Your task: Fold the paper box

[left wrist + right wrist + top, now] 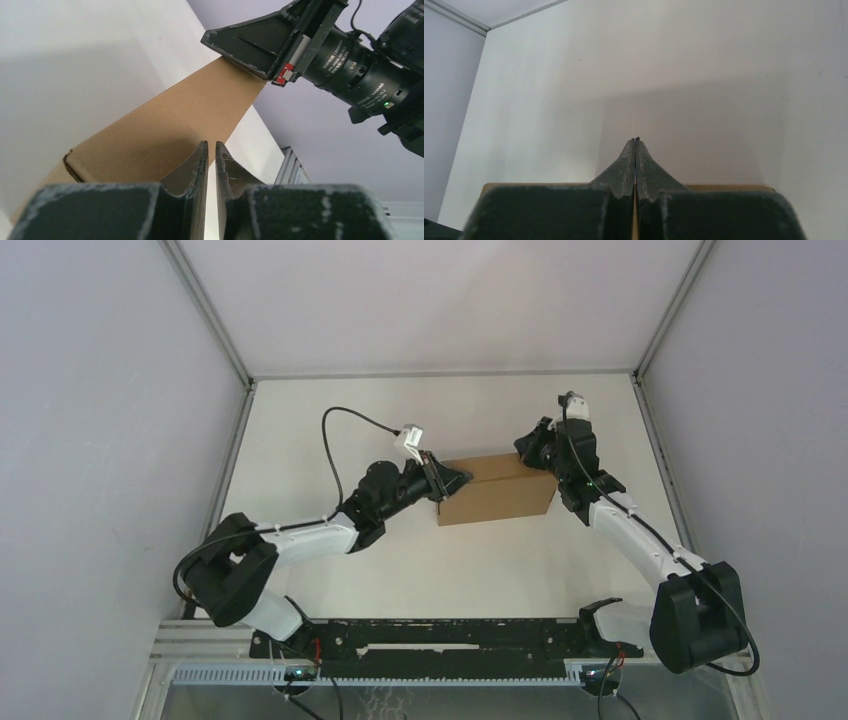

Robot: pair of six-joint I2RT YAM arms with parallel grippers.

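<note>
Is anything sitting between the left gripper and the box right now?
Nothing visible. The left gripper has its tips right at the left end of the box, jaws slightly apart, with no object between. The right gripper, shut, is at the box's opposite end.

Here's a robotics lab cell, no doubt about it: a bare white desk (pixel 440 570) boxed in by plain grey panels (pixel 100 390) on aluminium frame struts (pixel 205 310). The left arm (pixel 300 535) and right arm (pixel 630 525) sit bolted to a black mounting rail (pixel 440 635) at the near edge. A loose cable (pixel 324 435) loops up to a wrist camera (pixel 410 437).
</note>
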